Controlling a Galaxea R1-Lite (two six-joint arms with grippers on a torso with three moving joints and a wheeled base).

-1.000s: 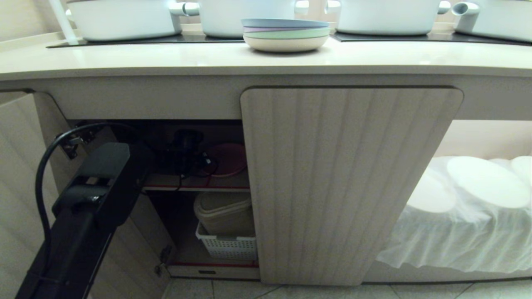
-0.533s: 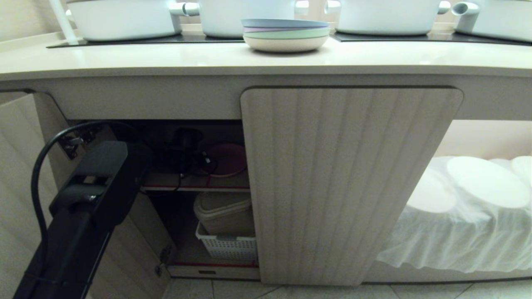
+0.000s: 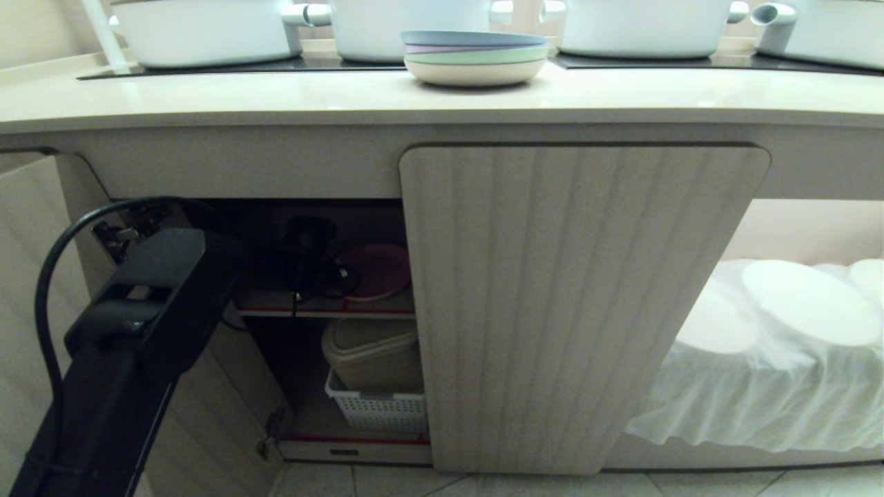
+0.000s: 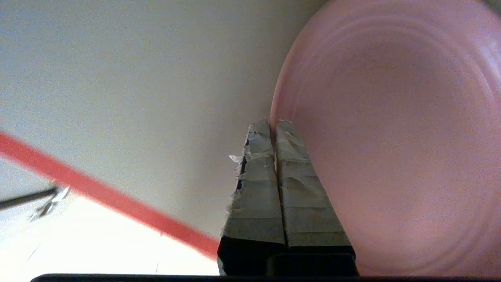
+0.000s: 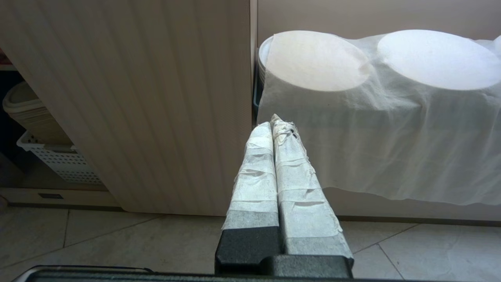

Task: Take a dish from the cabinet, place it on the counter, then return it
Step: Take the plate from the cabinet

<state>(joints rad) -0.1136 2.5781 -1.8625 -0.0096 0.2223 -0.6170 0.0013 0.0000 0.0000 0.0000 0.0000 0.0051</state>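
The pink dish [image 3: 380, 270] sits tilted on the red-edged upper shelf [image 3: 331, 312] inside the cabinet [image 3: 583, 304], whose left door [image 3: 27, 290] hangs open. My left gripper [image 3: 338, 273] reaches into that opening and is shut on the dish's rim. In the left wrist view the taped fingers [image 4: 258, 176] pinch the edge of the dish [image 4: 391, 137] at the gripper [image 4: 273, 123]. The counter [image 3: 276, 93] runs above. My right gripper [image 5: 276, 121] is shut on nothing, low before the closed fluted door [image 5: 137, 98].
A stack of pastel plates [image 3: 475, 56] and white pots [image 3: 207, 31] stand on the counter. Below the shelf a white basket [image 3: 378, 411] holds beige containers [image 3: 373, 352]. White-draped plates [image 3: 808, 300] fill the recess at the right.
My left forearm has drawn back toward the lower left. The wrist inside the cabinet has moved a little at the same height, and the dish now shows more of its face.
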